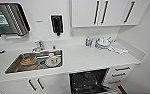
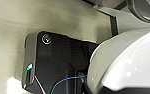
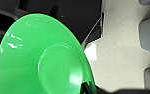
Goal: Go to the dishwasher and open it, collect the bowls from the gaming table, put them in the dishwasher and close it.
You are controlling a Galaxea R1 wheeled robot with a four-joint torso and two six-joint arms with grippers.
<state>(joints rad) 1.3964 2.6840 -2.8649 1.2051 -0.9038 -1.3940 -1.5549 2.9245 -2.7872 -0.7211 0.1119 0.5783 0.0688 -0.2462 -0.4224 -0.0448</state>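
The dishwasher stands open under the white counter, its dark inside showing and its door folded down toward me. A lime green bowl hangs close before the right wrist camera, inside toward it, above pale floor. A dark fingertip of my right gripper sits at the bowl's rim, gripping it. The left wrist view looks down on pale floor and my own black base. The gaming table is out of view.
A steel sink left of the dishwasher holds a dish with something orange and a white cup. Bottles, white dishes and a cloth sit at the counter's back right. Drawers and a wall flank the dishwasher's right.
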